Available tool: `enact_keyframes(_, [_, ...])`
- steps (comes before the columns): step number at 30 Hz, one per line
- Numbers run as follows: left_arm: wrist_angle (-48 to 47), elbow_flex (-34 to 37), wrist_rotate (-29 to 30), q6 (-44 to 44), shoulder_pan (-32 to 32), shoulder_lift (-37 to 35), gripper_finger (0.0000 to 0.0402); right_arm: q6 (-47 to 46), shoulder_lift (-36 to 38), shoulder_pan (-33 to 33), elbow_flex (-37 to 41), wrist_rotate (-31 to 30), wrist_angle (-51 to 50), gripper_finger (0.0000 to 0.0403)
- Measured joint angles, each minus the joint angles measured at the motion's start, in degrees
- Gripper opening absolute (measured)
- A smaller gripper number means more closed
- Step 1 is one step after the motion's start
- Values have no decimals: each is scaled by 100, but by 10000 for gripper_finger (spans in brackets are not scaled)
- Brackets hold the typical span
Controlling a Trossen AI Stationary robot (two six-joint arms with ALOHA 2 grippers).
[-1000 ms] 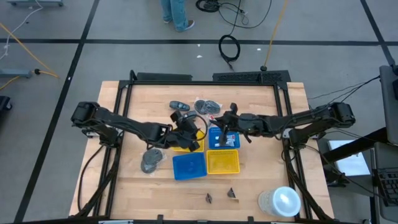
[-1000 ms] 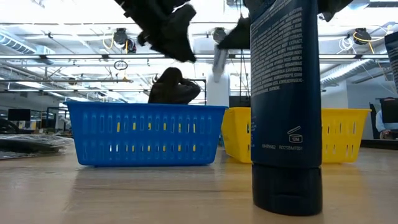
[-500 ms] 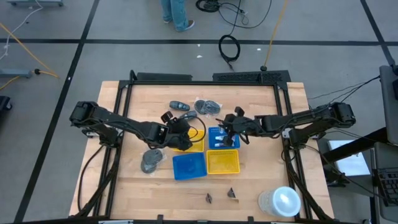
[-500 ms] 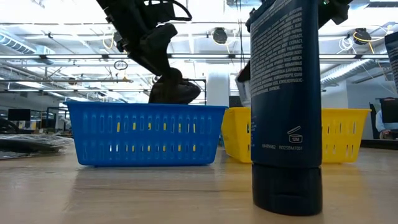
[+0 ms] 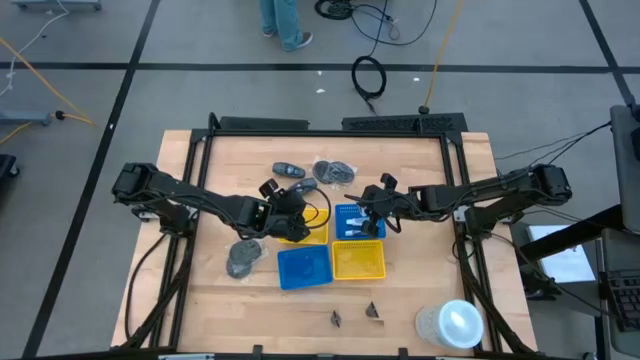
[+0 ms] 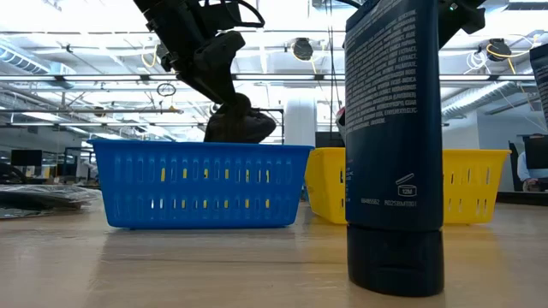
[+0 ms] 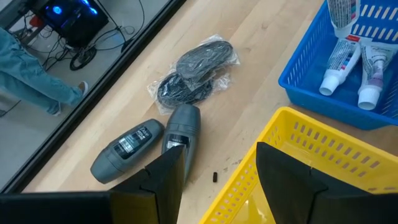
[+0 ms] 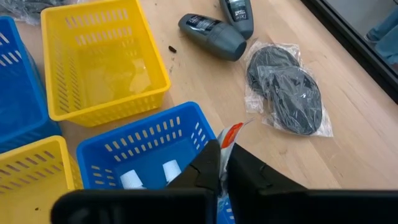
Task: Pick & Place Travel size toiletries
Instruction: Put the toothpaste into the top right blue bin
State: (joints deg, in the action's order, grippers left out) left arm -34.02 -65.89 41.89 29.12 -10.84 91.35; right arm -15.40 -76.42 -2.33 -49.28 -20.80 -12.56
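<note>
My right gripper (image 8: 224, 149) (image 5: 373, 207) hovers over the far blue basket (image 5: 358, 222) (image 8: 146, 146), shut on a small white tube (image 8: 231, 132) (image 7: 341, 14). Two more white tubes with white caps (image 7: 339, 59) (image 7: 372, 70) lie flat on that basket's floor. In the low view only a bit of the held tube (image 6: 341, 114) shows past a dark bottle. My left gripper (image 7: 217, 168) (image 5: 290, 212) (image 6: 205, 60) is open and holds nothing, above the far yellow basket (image 7: 323, 155) (image 5: 310, 232). My right gripper pinches the white tube between its two fingers, coming from above and pointing down. A red-edged end of the tube (image 8: 232, 129) sticks out beside the fingertips. The tube hangs into the blue basket; whether its lower end (image 7: 343, 31) touches anything, I cannot tell.
Two grey roll-on deodorant bottles and bagged dark oval pads lie at the far side. A near blue basket (image 5: 303, 266), a near yellow basket (image 5: 358, 260), a grey lump (image 5: 243, 258), black clips (image 5: 337, 318), a white round container (image 5: 452, 325). A dark bottle (image 6: 394, 145) stands by the low camera.
My right gripper has come down with the tube toward the far blue basket, staying shut on it. My left gripper has moved a little toward the table's left and lowered over the yellow basket.
</note>
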Motion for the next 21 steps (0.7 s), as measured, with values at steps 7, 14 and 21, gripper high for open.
enact_keyframes(7, [0, 0, 0, 11, 1, 0, 196, 19, 0, 0, 0, 1, -116, 51])
enact_keyframes(14, [0, 2, 0, 11, 1, 2, 196, 96, 0, 0, 0, -1, -147, 105])
enact_keyframes(21, [-15, 2, 0, -9, 52, 2, 196, 107, 0, 0, 0, -4, -141, 145])
